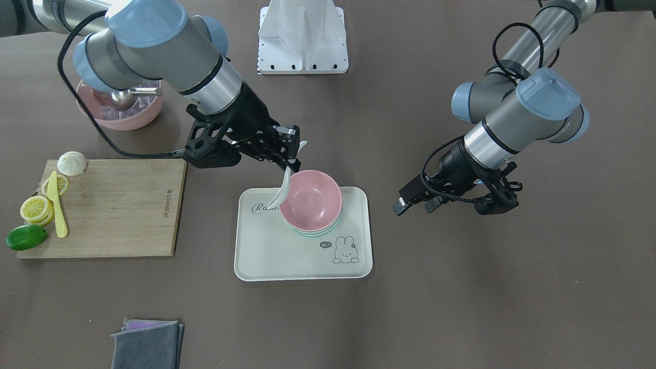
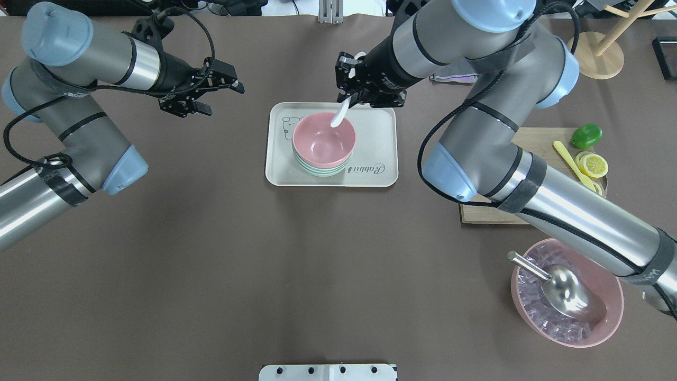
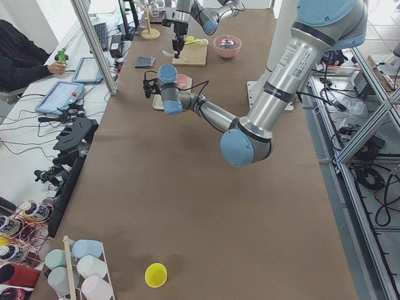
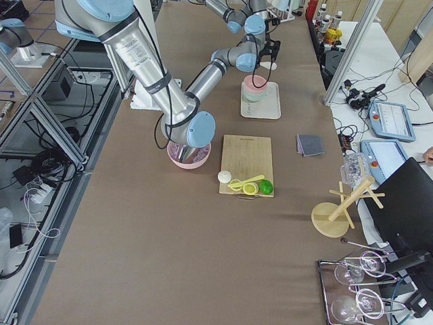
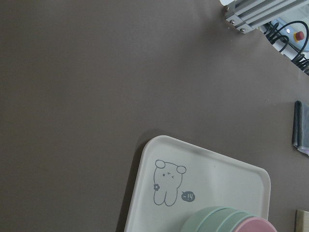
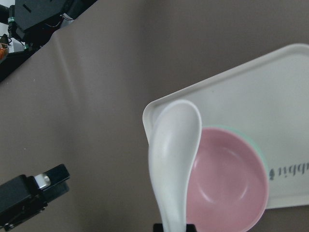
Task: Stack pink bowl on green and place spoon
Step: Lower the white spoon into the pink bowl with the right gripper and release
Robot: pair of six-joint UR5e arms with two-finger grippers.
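The pink bowl (image 2: 323,140) sits nested on top of the green bowls (image 2: 317,170) on the white rabbit tray (image 2: 370,174). My right gripper (image 2: 351,95) is shut on the handle of the white spoon (image 2: 341,114). The spoon hangs tilted, with its scoop end at the pink bowl's rim (image 1: 284,189). The right wrist view shows the spoon (image 6: 174,159) over the edge of the pink bowl (image 6: 227,188). My left gripper (image 2: 219,98) is open and empty, hovering over the table to the side of the tray.
A wooden cutting board (image 1: 118,205) holds lemon slices, a lime and a yellow knife. A larger pink bowl of ice cubes with a metal scoop (image 2: 566,307) stands by my right arm. A grey cloth (image 1: 148,343) lies near the operators' table edge.
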